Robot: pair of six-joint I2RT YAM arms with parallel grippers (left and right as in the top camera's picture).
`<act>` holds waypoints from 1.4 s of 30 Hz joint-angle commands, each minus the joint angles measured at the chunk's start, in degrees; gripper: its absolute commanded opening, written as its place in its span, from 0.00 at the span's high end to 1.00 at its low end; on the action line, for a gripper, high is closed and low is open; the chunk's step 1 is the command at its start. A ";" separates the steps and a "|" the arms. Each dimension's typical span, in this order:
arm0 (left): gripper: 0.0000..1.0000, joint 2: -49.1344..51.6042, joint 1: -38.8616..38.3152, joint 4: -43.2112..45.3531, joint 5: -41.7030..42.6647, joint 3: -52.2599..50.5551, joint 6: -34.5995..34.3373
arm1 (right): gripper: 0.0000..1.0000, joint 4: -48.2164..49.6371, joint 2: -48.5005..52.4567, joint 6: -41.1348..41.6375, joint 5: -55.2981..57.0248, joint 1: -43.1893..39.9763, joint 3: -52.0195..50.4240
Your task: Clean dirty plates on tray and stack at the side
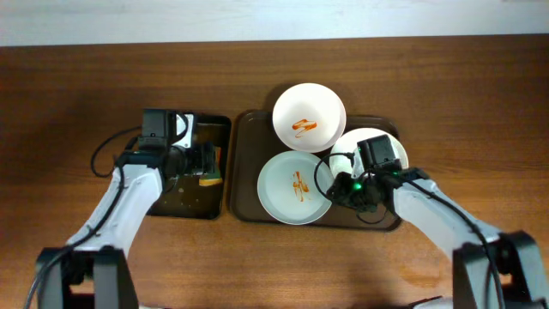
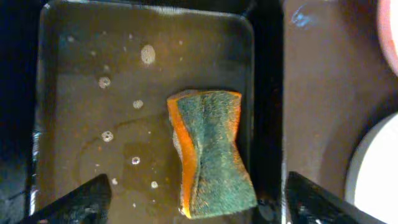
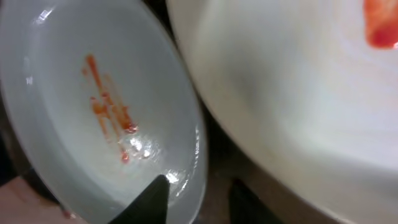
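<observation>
While looking down from overhead, found a large brown rectangular plastic tray (image 1: 247, 142) lying right of centre on the dark wooden table (image 1: 69, 103), with three round plates close together on it. Counted a far white plate with an orange-red sauce squiggle (image 1: 309, 118) at the tray's back edge, a near pale plate with a short red sauce streak (image 1: 287, 190) at the front left, and a third white plate (image 1: 371, 137) to the right, half hidden under the right arm. Located the right gripper (image 1: 336, 190) at the near plate's right rim. Through the right wrist camera, saw its dark fingers (image 3: 152, 199) partly spread with that rim running between them, visibly clamped on nothing; could not tell whether either finger touched the plate. Saw also, filling the right of that view, another white plate surface with a red smear at the upper corner; could not tell which plate. Located the left gripper (image 1: 206, 163) over a small black rectangular wash tray (image 1: 180, 204) just left of the brown one. Through the left wrist camera, saw shallow water and scattered bubbles in it, and a green-topped orange rectangular sponge (image 2: 214, 149) lying flat just beside its right wall. Saw the left fingers (image 2: 81, 202) spread wide, one to each side of the sponge's near end, holding nothing.
</observation>
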 commanded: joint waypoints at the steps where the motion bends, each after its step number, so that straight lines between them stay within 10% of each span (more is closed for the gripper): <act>1: 0.27 1.86 -0.94 0.37 0.22 0.70 -0.28 | 0.78 1.60 4.33 1.77 0.13 0.46 0.85; 5: 0.32 2.29 -3.17 0.24 -1.77 0.68 -0.28 | 0.96 1.57 5.86 2.67 0.13 0.52 0.85; 24: 0.53 9.86 -5.86 4.09 -2.84 0.52 -0.31 | 0.96 2.93 5.86 2.62 2.08 4.59 0.87; 33: 1.00 12.81 -6.56 3.96 -5.60 0.50 -0.31 | 0.96 2.91 5.86 2.62 2.08 4.59 0.87; 42: 1.00 12.31 -5.38 -0.74 -10.27 4.24 -0.31 | 0.96 2.89 5.86 2.62 2.05 4.59 0.87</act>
